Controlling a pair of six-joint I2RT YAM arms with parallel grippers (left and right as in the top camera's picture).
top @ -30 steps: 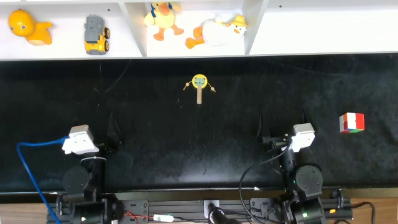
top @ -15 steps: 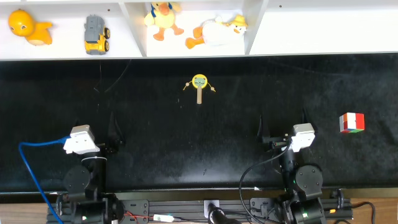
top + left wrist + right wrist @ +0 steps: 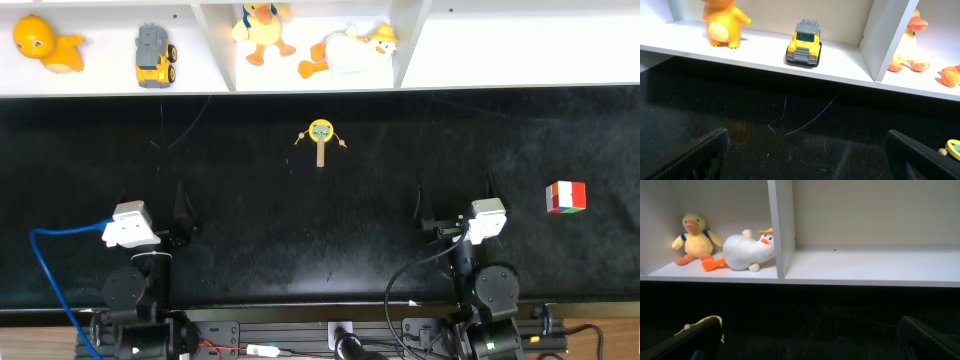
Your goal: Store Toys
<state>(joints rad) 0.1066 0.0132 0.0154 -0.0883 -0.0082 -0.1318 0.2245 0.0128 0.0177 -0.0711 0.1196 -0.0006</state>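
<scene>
Nothing's moved in the last second: both arms sit parked well back from the shelf (image 3: 500,40), both sets of jaws apart and empty, so no storing is under way. The rattle (image 3: 320,138) lies on the bench (image 3: 320,230) just in front of the shelf's middle bay. The cube (image 3: 565,197) is further out from its right bay, and neither is near any jaws.

No readable text, label, brand, number or sign anywhere in view. Yellow plastic toy truck with grey roof (image 3: 804,44): no legible marking. Small red, white and green cube (image 3: 566,197): plain colour faces, too small to show any print. White shelf unit (image 3: 865,265): blank surfaces.
</scene>
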